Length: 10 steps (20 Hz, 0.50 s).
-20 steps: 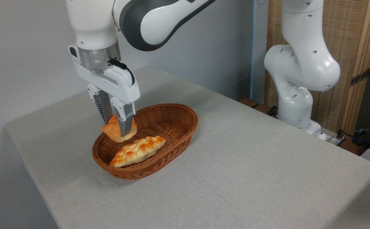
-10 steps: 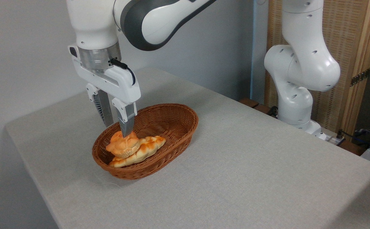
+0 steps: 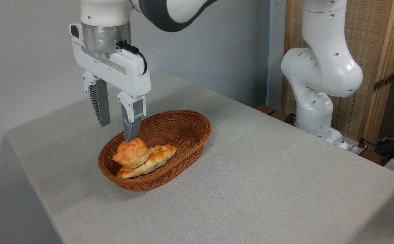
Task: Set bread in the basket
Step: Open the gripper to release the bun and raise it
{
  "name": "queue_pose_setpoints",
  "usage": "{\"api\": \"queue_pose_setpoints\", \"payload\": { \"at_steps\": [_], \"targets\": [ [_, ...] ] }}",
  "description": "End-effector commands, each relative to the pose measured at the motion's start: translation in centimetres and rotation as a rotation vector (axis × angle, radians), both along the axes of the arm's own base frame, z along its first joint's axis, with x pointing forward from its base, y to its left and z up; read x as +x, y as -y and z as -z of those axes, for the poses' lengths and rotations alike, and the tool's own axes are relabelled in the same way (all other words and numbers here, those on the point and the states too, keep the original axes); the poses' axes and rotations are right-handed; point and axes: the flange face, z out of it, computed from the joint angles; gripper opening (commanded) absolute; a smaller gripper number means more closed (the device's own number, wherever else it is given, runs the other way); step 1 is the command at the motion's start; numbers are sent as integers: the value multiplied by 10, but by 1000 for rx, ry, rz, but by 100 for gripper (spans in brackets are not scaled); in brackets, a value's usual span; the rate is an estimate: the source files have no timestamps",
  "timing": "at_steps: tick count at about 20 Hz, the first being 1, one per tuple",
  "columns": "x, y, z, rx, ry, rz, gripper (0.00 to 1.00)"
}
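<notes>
The small round golden-orange knotted bun is lying just below the jaws, which are standing apart, holding nothing. One bun and one paler braided loaf are resting in one oval reddish-brown wicker basket on the grey desk. The white arm is pointing straight down

No text, label, brand, number or sign can be read anywhere in the camera view. Whatever marks there may be on the robot arm are too small to make out.
</notes>
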Motion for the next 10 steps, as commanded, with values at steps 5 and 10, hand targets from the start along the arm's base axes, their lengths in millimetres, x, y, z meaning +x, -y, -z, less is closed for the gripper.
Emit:
{"api": "queue_pose_setpoints", "payload": {
  "at_steps": [5, 10],
  "targets": [
    [-22, -40, -31, 23, -15, 112, 100],
    [-24, -57, -28, 28, -41, 125, 100]
  ]
}}
